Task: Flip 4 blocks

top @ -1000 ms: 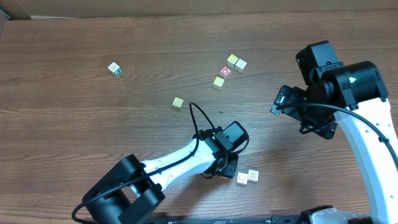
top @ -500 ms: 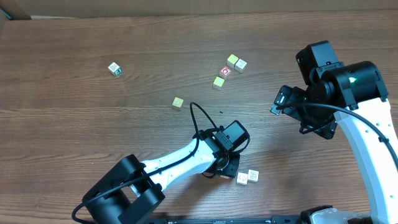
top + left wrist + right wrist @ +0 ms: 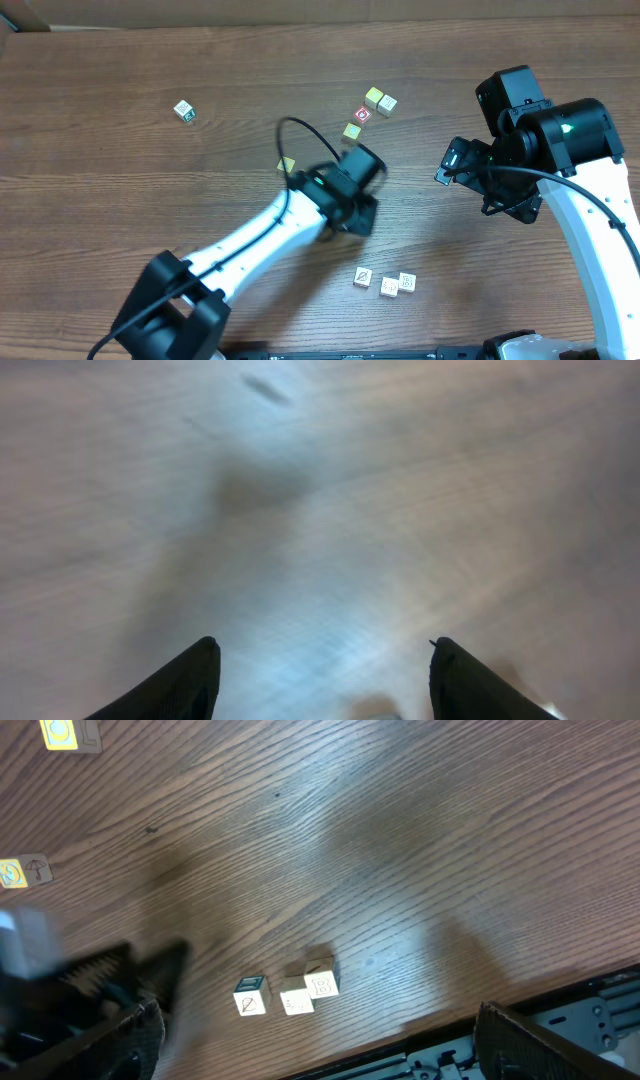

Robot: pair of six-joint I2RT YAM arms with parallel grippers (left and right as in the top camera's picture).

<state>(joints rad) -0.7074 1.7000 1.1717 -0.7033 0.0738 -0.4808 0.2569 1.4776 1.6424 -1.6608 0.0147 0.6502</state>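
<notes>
Three blocks [image 3: 389,286] lie in a row at the table's [image 3: 120,200] five o'clock, seemingly flipped, the yellow-faced block [image 3: 286,165] at ten o'clock probably remaining, with left end effector [image 3: 325,680] and right end effector [image 3: 320,1050] both spread, empty.

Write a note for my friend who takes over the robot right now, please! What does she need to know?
Left gripper: open, empty, over bare table.
Right gripper: wide open, empty, off to the right.
Blocks: three pale blocks sit in a row near the front edge; a yellow-faced block sits beside the left arm.
Done: nothing is held; which blocks are already flipped cannot be told.
Left: check the faces, probably flip the rest.
</notes>
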